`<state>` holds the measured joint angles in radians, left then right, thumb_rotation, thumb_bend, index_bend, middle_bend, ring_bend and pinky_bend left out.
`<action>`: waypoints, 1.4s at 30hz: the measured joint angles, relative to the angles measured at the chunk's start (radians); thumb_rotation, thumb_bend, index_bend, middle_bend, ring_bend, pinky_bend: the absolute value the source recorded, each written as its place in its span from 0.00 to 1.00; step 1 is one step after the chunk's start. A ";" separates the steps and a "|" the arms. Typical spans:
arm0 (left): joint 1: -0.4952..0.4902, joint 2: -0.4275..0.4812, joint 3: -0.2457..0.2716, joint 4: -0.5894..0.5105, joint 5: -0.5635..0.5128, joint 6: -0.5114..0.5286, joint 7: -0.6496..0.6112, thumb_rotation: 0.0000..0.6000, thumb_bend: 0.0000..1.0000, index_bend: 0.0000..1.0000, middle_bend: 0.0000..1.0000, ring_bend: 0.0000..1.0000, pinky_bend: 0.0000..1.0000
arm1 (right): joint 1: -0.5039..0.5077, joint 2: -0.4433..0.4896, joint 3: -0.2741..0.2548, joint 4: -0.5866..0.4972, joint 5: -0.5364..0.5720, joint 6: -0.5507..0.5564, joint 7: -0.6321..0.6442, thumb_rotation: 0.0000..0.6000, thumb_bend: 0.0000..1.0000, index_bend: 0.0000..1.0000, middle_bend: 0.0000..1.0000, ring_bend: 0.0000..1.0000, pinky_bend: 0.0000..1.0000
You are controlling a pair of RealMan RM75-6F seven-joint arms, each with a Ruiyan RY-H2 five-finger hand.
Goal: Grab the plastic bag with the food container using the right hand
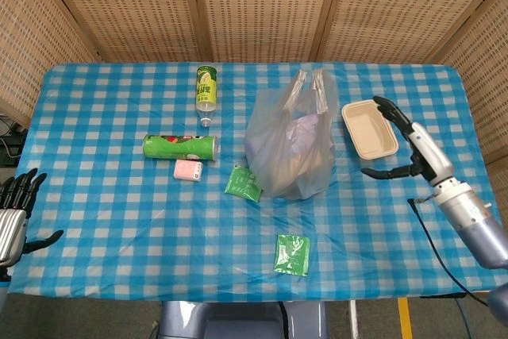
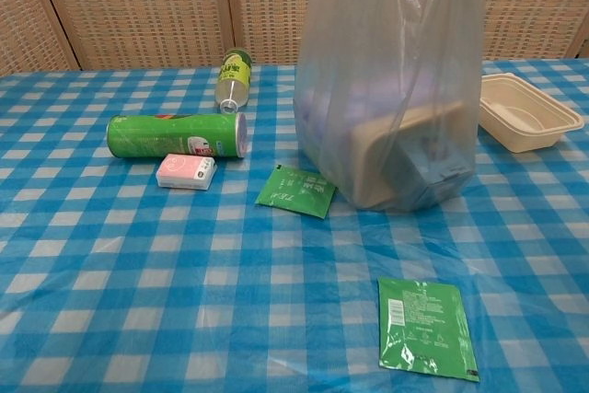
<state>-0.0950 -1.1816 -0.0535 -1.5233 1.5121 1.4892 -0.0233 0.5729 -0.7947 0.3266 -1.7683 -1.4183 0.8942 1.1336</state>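
A translucent plastic bag (image 1: 290, 148) stands upright in the middle of the table, its handles (image 1: 309, 85) sticking up; a beige food container shows through it (image 2: 405, 158). My right hand (image 1: 409, 144) hovers open to the right of the bag, over the table beside an empty beige tray (image 1: 369, 129), fingers spread and holding nothing. At the table's near left corner my left hand (image 1: 14, 212) stays open. Neither hand shows in the chest view.
A green chip can (image 1: 180, 147) lies on its side left of the bag, with a pink packet (image 1: 188, 170) below it and a green bottle (image 1: 206, 91) behind. Two green sachets (image 1: 243, 183) (image 1: 292, 254) lie in front of the bag.
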 measured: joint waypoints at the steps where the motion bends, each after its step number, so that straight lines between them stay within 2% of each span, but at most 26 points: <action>1: -0.003 -0.001 -0.003 0.002 -0.007 -0.007 -0.001 1.00 0.00 0.00 0.00 0.00 0.00 | 0.026 0.004 0.011 0.005 0.010 -0.034 0.026 1.00 0.00 0.06 0.04 0.00 0.00; 6: -0.010 -0.003 -0.010 0.007 -0.026 -0.022 -0.003 1.00 0.00 0.00 0.00 0.00 0.00 | 0.097 0.016 0.053 0.010 0.031 -0.116 0.103 1.00 0.00 0.12 0.10 0.00 0.00; 11: -0.017 -0.003 -0.016 0.005 -0.040 -0.034 -0.002 1.00 0.00 0.00 0.00 0.00 0.00 | 0.149 0.025 0.073 -0.003 0.031 -0.185 0.141 1.00 0.00 0.17 0.16 0.00 0.00; 15: -0.020 -0.003 -0.019 0.004 -0.048 -0.038 -0.001 1.00 0.00 0.00 0.00 0.00 0.00 | 0.211 0.030 0.092 -0.016 0.041 -0.268 0.176 1.00 0.00 0.21 0.23 0.04 0.03; 22: -0.024 0.000 -0.027 0.012 -0.076 -0.055 -0.015 1.00 0.00 0.00 0.00 0.00 0.00 | 0.295 0.017 0.131 -0.028 0.094 -0.364 0.208 1.00 0.00 0.23 0.25 0.06 0.07; 24: -0.026 0.001 -0.030 0.015 -0.084 -0.062 -0.023 1.00 0.00 0.00 0.00 0.00 0.00 | 0.317 0.007 0.143 -0.027 0.122 -0.388 0.216 1.00 0.00 0.24 0.28 0.09 0.11; 29: -0.030 0.005 -0.036 0.021 -0.096 -0.072 -0.035 1.00 0.00 0.00 0.00 0.00 0.00 | 0.377 -0.034 0.189 -0.017 0.207 -0.461 0.249 1.00 0.00 0.26 0.31 0.12 0.12; 42: -0.038 0.005 -0.045 0.032 -0.127 -0.095 -0.044 1.00 0.00 0.00 0.00 0.00 0.00 | 0.417 -0.121 0.312 0.027 0.337 -0.582 0.353 1.00 0.00 0.22 0.34 0.17 0.27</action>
<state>-0.1334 -1.1769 -0.0986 -1.4912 1.3854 1.3946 -0.0674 0.9896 -0.9154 0.6381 -1.7414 -1.0811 0.3121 1.4868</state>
